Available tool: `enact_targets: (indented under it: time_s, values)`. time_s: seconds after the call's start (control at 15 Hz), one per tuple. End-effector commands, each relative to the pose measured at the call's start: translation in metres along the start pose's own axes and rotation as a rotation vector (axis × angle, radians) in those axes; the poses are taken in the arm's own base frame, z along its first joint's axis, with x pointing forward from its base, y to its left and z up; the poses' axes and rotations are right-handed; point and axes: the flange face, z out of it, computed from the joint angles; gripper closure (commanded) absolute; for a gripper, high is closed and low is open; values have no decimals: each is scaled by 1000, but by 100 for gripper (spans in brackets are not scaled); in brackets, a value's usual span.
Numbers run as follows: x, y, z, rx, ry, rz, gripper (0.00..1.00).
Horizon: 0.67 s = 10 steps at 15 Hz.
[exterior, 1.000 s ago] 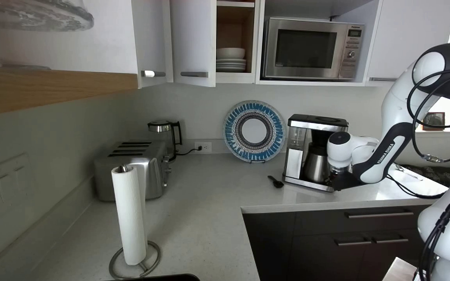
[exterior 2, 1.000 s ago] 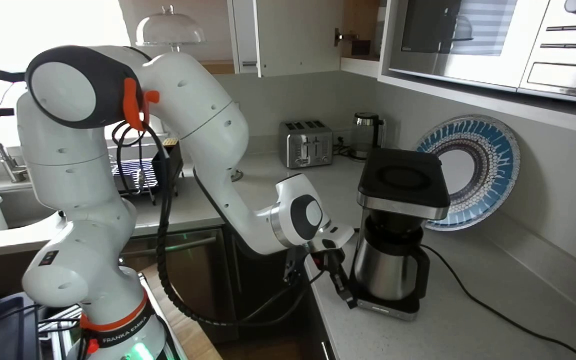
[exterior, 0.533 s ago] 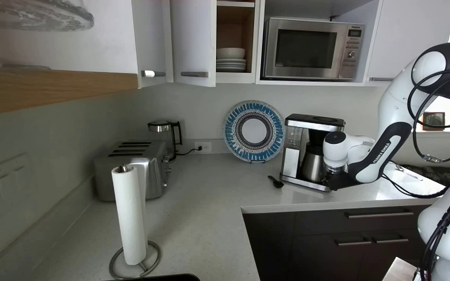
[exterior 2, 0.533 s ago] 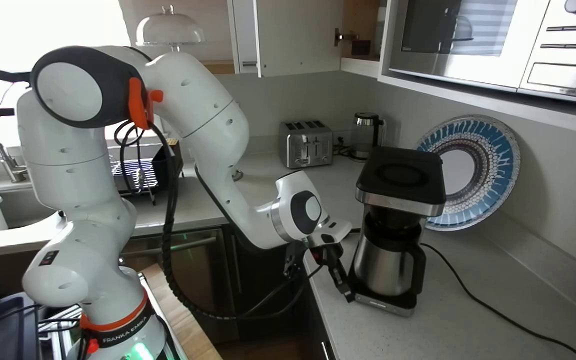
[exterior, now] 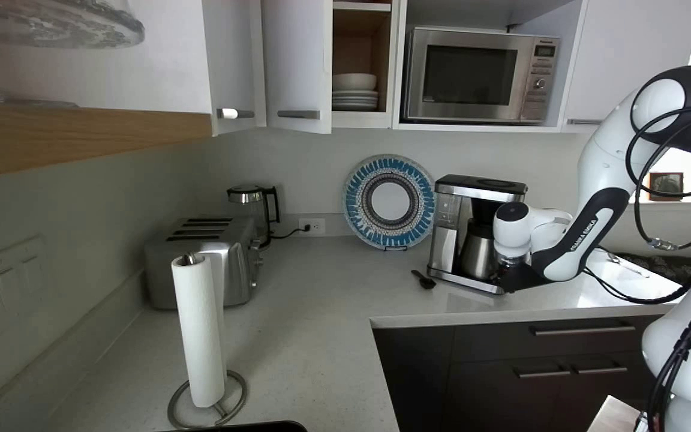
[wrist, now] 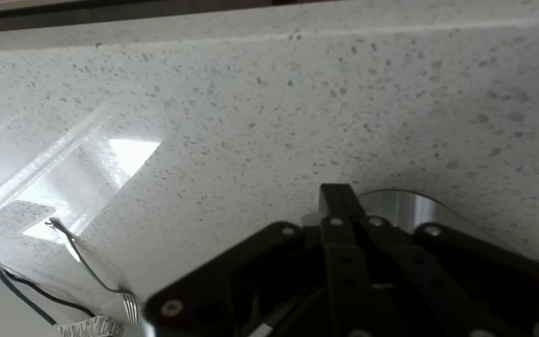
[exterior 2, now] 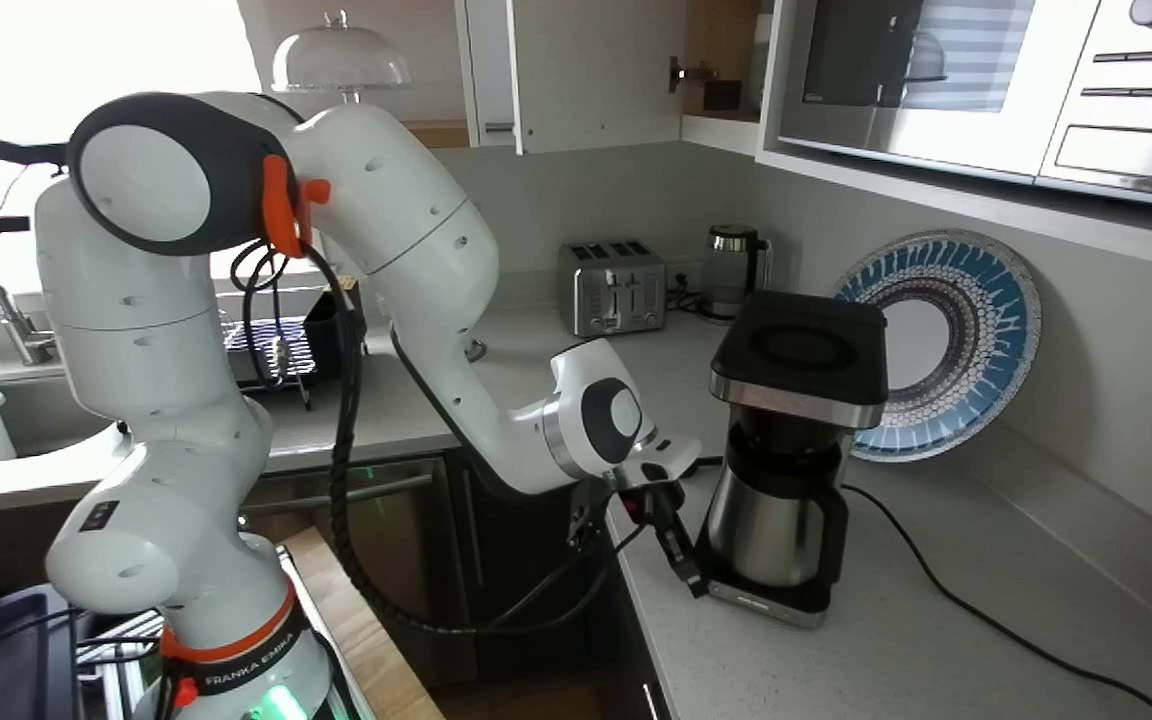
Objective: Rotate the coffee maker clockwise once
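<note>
The coffee maker (exterior: 477, 231) stands upright on the counter, silver and black, with a steel carafe (exterior 2: 768, 525) whose black handle (exterior 2: 833, 530) faces that exterior view. My gripper (exterior 2: 699, 588) is low at the side of its base (exterior 2: 771, 603), at counter height, and appears to touch it. In the other view of the scene the gripper (exterior: 508, 282) is dark and partly hidden by the wrist. In the wrist view the gripper (wrist: 337, 192) is shut with its fingertips together and nothing between them. A curved shiny metal part of the coffee maker (wrist: 414, 210) shows just beside the fingers.
A black scoop (exterior: 423, 279) lies beside the coffee maker. A patterned round plate (exterior: 390, 202) leans on the wall behind. The toaster (exterior 2: 612, 287) and glass kettle (exterior 2: 733, 272) stand farther along. A power cord (exterior 2: 996, 625) trails over the counter. A fork (wrist: 91, 267) lies near the wall.
The gripper and the coffee maker have moved together a short way along the counter, towards the plate and scoop side. The coffee maker has turned slightly at most. The gripper stays shut.
</note>
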Motion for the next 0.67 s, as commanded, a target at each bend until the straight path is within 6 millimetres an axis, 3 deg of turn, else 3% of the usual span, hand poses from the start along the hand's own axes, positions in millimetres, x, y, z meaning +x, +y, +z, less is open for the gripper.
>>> enact_targets:
  time_s: [0.0,0.6]
  values:
    - [0,-1,1,4,-4,0,100]
    - [10,-6,-4,72,41,61,100]
